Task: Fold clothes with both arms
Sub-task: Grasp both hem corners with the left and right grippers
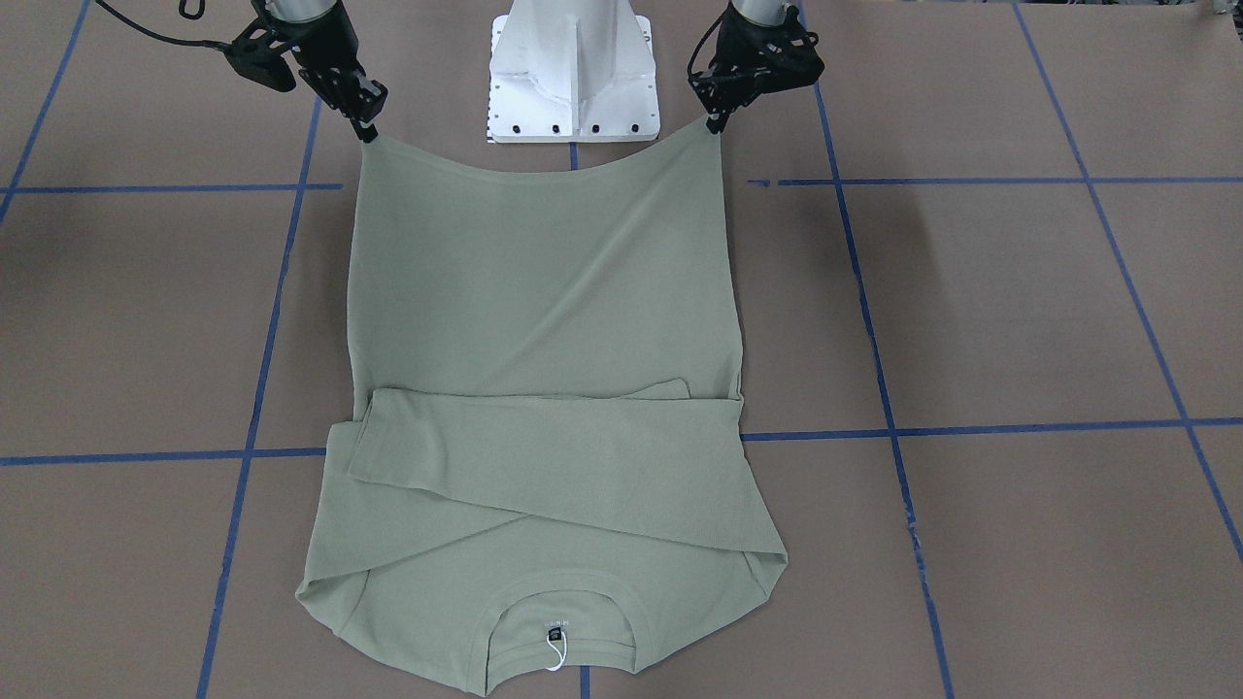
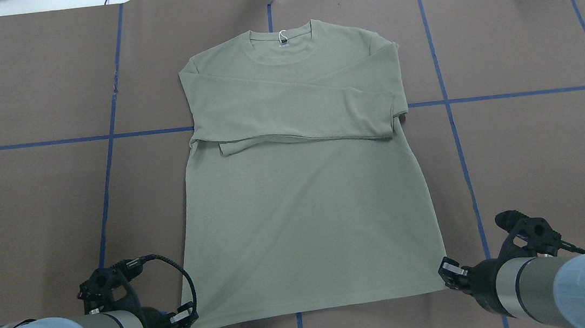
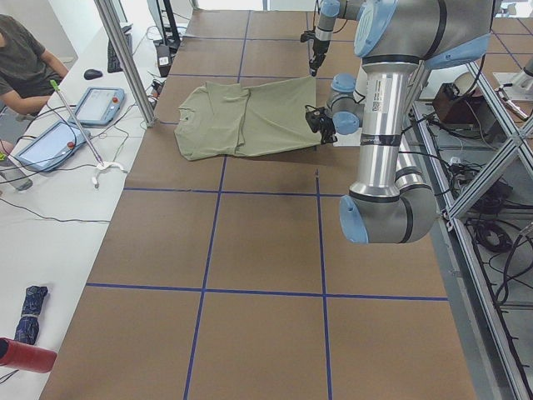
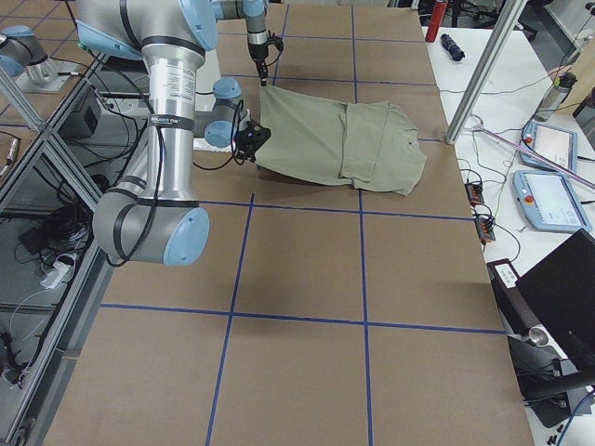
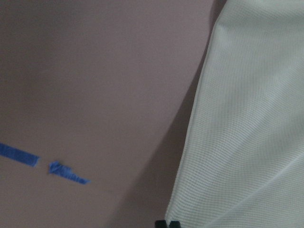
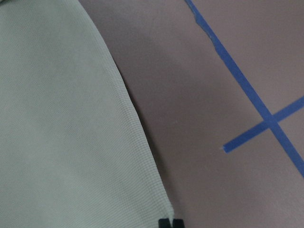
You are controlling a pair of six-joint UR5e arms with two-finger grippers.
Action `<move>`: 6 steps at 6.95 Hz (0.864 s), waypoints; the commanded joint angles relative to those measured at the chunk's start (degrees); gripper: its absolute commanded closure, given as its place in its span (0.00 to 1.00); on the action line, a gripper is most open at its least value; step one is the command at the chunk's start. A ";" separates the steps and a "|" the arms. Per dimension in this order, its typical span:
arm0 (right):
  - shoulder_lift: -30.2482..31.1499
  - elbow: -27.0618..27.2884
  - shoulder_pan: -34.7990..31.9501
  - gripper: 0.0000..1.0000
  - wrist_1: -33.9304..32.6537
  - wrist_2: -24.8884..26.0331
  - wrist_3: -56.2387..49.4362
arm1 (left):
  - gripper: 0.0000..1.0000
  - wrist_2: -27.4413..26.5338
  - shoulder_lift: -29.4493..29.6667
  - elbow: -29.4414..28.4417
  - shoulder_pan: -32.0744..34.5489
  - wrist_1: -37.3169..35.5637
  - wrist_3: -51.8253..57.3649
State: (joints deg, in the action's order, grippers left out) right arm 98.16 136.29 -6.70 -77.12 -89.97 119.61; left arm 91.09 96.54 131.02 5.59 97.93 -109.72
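Note:
The sage-green shirt lies face up on the brown table, with both sleeves folded across the chest. Its collar and white hang tag are at the far end. My left gripper is shut on one bottom hem corner, as the left wrist view shows. My right gripper is shut on the other corner, as the right wrist view shows. In the front view the hem sags between the left gripper and the right gripper, raised off the table.
The white pedestal base stands just behind the raised hem. Blue tape lines grid the table. A metal post, tablets and a seated operator are beyond the table's far edge.

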 commanded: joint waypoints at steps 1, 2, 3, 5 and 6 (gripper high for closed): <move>5.52 7.11 0.19 1.00 0.04 -4.07 0.01 | 1.00 0.93 -0.12 4.83 -1.46 -0.64 -3.65; 5.72 7.67 -0.68 1.00 0.04 -3.99 0.01 | 1.00 0.93 0.23 5.64 -1.12 -0.64 -4.27; 5.12 7.67 -5.38 1.00 0.13 -4.08 -0.86 | 1.00 0.85 0.58 5.82 0.72 -0.73 -3.58; -2.30 2.79 -13.82 1.00 -0.30 -4.77 -12.75 | 1.00 0.76 4.68 1.98 12.37 -0.81 8.98; -7.93 -3.17 -20.39 1.00 -3.35 -8.09 -19.43 | 1.00 0.93 8.37 -3.00 17.56 -0.73 12.82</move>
State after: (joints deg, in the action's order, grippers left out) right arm 96.20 138.66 -20.34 -78.15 -95.47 107.62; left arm 91.89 101.21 132.42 17.17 97.17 -102.76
